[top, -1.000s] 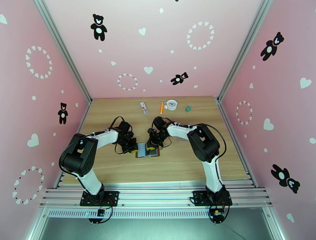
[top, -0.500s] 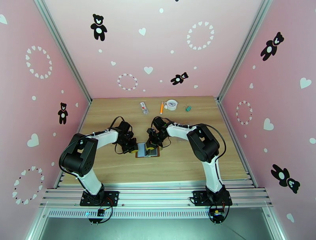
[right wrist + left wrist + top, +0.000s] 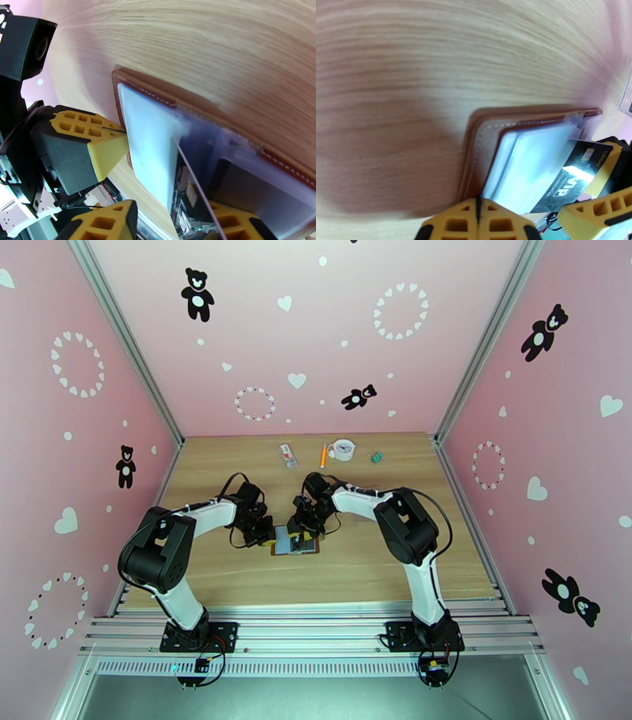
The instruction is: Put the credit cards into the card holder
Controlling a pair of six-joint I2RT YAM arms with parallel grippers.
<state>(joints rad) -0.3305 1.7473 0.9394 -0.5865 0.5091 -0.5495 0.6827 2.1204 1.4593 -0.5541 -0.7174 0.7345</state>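
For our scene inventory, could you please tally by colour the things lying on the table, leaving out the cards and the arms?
White and red: 1, the packet
Orange: 1, the pen-like stick
White: 1, the round thing
Green: 1, the small piece
Brown: 1, the card holder
Total: 5

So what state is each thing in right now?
card holder: open, lying on the table.
black card: tilted, one end over the card holder, not fully in.
left fingers: shut on the card holder's edge.
right fingers: either side of the black card, grip unclear.
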